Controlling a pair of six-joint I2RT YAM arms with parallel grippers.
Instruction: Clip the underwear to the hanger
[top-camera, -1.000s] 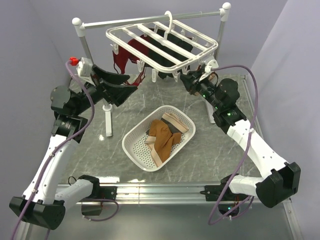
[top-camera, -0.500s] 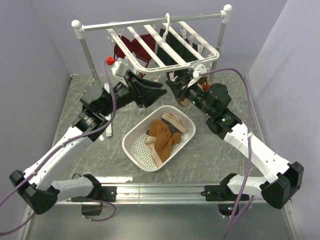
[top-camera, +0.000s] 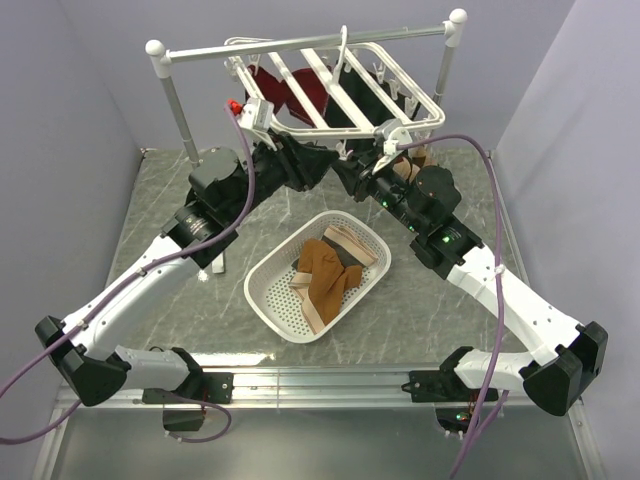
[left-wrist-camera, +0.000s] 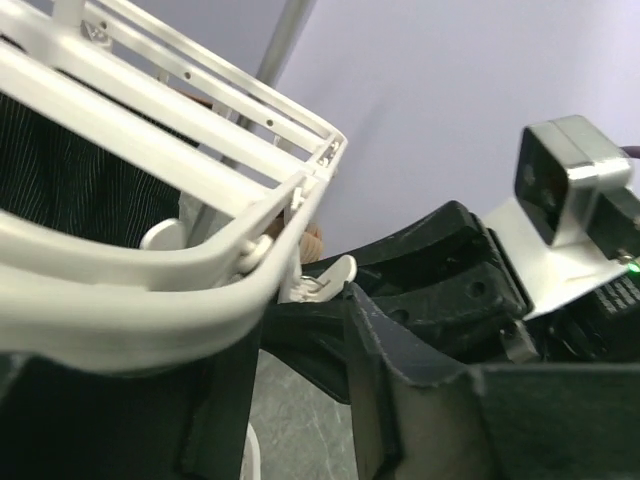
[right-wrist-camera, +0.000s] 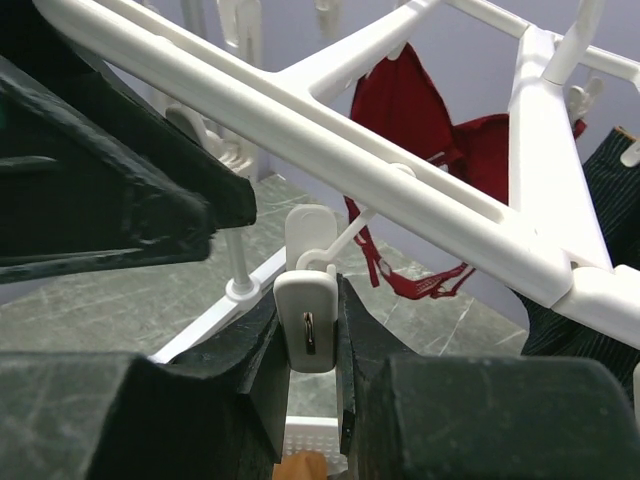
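Observation:
The rust-brown underwear (top-camera: 322, 276) lies in the white basket (top-camera: 270, 300) at the table's middle. Neither gripper touches it. The white hanger (top-camera: 345, 80) hangs tilted from the rail. My right gripper (top-camera: 352, 172) is under the hanger's near edge. In the right wrist view it (right-wrist-camera: 312, 305) is shut on a small white dangling clip (right-wrist-camera: 308, 318). My left gripper (top-camera: 316, 165) faces it from the left. In the left wrist view it (left-wrist-camera: 300, 300) is open, with the hanger's corner (left-wrist-camera: 285, 225) and a clip (left-wrist-camera: 322, 278) at its fingertips. The left fingertip is hidden behind the frame.
A red garment (top-camera: 300, 95) and a dark striped garment (left-wrist-camera: 70, 190) hang from the hanger. The grey rail with white ball ends (top-camera: 290, 42) carries it. A beige-pink striped piece (top-camera: 350, 243) and a dark grey garment (top-camera: 351, 275) also lie in the basket.
My left arm swung right to the hanger's near edge. My right gripper moved left onto a clip. The hanger tilted and swung back.

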